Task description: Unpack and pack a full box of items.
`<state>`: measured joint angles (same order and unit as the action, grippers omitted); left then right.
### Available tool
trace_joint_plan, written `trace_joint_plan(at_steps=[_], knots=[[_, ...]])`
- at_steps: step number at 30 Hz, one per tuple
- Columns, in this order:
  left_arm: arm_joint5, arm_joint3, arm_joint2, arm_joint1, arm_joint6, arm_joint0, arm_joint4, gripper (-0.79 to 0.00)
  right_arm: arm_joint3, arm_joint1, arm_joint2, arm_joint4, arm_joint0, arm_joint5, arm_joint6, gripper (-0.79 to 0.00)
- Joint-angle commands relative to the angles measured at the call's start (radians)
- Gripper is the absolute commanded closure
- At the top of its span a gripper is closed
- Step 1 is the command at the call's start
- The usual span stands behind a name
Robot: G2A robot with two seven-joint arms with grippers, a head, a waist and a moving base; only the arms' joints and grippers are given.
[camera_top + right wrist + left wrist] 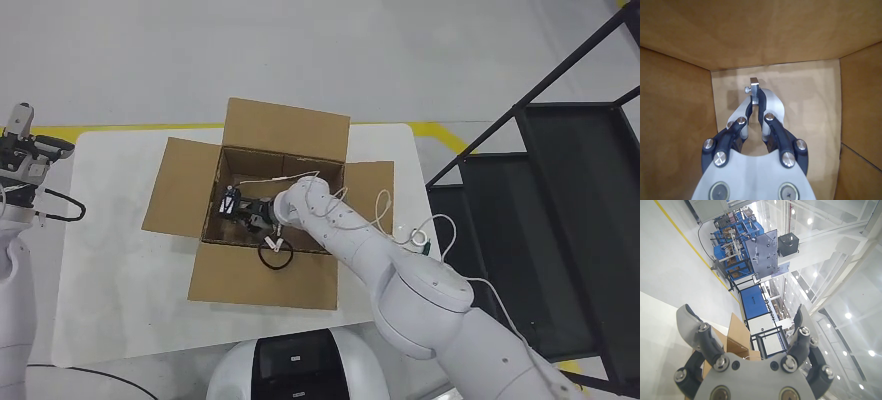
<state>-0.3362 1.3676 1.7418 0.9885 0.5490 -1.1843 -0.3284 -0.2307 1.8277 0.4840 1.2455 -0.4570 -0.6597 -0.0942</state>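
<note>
An open cardboard box (182, 200) stands on the white table (110, 260), all its flaps folded outward. My right gripper (244, 218) is down inside the box near its left wall. In the right wrist view the right gripper (755, 97) is shut on a small metal block (754, 87) with a screw in its side, held above the bare box floor (800, 94). My left gripper (743, 313) is open and holds nothing. It is raised off the table's left edge (20, 135) and points away from the box (737, 328).
A black loop (275, 257) with a white tag hangs from the right gripper's wrist over the box's front edge. White cables trail along the right arm over the right flap (385, 210). A black metal staircase (545, 200) stands close to the table's right side.
</note>
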Motion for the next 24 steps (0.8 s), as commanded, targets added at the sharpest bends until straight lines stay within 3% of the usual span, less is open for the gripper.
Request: trace_joint_plan(at_steps=[1,16,24], knots=[[0.000,0.000,0.000,0.000,0.000,0.000,0.000,-0.785,0.000,-0.006,0.003,0.003,0.003,-0.009,0.007,0.000],[0.000,0.000,0.000,0.000,0.000,0.000,0.000,-0.785,-0.075,-0.061,0.047,-0.008,0.014,-0.047,0.018,0.000],[0.000,0.000,0.000,0.000,0.000,0.000,0.000,-0.785,-0.196,-0.132,0.113,-0.030,-0.017,-0.052,0.007,0.000]])
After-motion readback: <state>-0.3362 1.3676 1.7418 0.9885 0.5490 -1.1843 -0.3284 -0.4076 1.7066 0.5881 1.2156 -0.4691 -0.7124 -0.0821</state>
